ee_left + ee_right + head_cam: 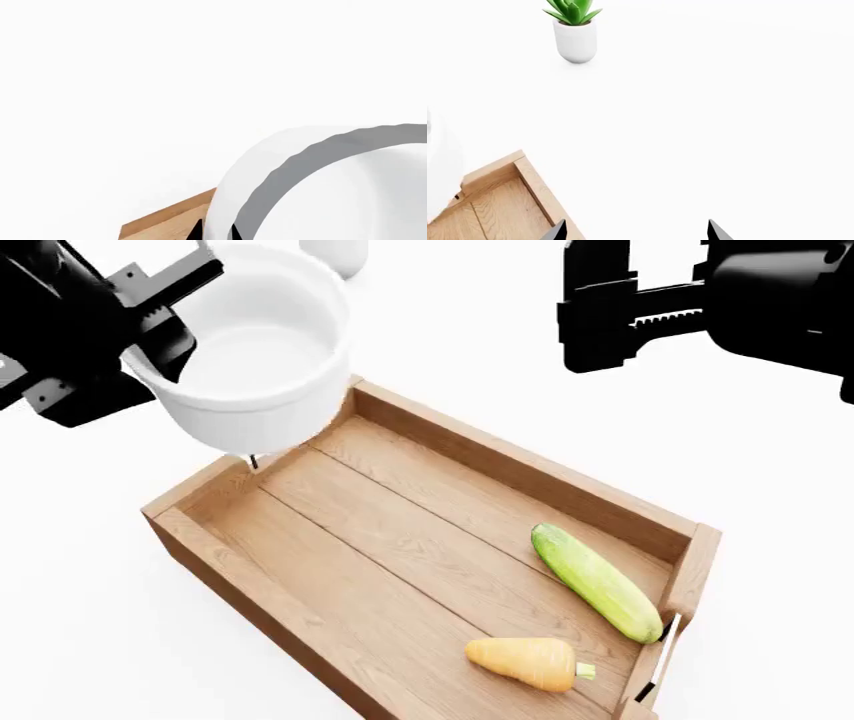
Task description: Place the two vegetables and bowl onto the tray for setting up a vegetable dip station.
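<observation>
My left gripper (163, 328) is shut on the left rim of the big white bowl (254, 350) and holds it in the air over the tray's far left corner. In the left wrist view one fingertip sits on each side of the bowl's wall (320, 190), at my left gripper (215, 232). Inside the wooden tray (521, 468), at its right end, lie the green cucumber (597, 580) and the orange carrot (523, 660). Up beyond the tray's far right side, my right gripper (594, 305) is open and empty, its tips (637, 231) wide apart over the white surface.
A small potted green plant (575, 30) in a white pot stands on the white surface beyond the tray; its pot (334, 252) shows behind the bowl. A corner of the tray (500, 200) lies beside my right gripper. The tray's left half holds nothing.
</observation>
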Tool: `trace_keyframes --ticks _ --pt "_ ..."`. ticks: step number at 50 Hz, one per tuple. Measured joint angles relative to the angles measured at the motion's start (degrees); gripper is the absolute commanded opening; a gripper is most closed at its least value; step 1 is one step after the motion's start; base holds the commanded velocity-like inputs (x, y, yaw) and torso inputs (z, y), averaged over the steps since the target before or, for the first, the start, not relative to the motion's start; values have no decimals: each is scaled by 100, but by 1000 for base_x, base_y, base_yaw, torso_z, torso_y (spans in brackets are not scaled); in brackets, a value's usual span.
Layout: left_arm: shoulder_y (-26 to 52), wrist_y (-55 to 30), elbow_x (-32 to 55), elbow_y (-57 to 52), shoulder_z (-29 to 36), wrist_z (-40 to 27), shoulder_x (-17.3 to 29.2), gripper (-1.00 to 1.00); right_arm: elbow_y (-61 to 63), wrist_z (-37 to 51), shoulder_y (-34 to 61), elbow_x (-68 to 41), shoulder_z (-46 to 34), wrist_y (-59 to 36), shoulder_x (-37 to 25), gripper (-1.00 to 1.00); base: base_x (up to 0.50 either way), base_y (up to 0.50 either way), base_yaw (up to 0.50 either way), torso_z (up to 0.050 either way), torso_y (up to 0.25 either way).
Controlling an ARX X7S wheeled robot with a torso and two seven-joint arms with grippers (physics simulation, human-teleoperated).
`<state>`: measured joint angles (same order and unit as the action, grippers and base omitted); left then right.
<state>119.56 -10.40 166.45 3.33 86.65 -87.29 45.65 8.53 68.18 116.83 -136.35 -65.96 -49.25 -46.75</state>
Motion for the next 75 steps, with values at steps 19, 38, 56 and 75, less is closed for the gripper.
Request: trace_keyframes --ticks 19,38,56,75 --pt "113 334 226 -1195 58 -32 37 -100 -14 -22 -46 25 9 0 13 100 0 0 0 1 1" --pt "-26 549 149 -1685 368 43 -207 -100 -16 -3 -14 10 36 -26 -2 100 0 0 0 0 1" --pt "-47 729 265 -1964 451 124 -419 -100 -28 2 -35 13 42 -28 6 100 0 0 0 1 1" --pt "-17 913 370 -2132 445 189 -602 -100 -39 -1 -41 24 50 -46 8 100 0 0 0 1 1"
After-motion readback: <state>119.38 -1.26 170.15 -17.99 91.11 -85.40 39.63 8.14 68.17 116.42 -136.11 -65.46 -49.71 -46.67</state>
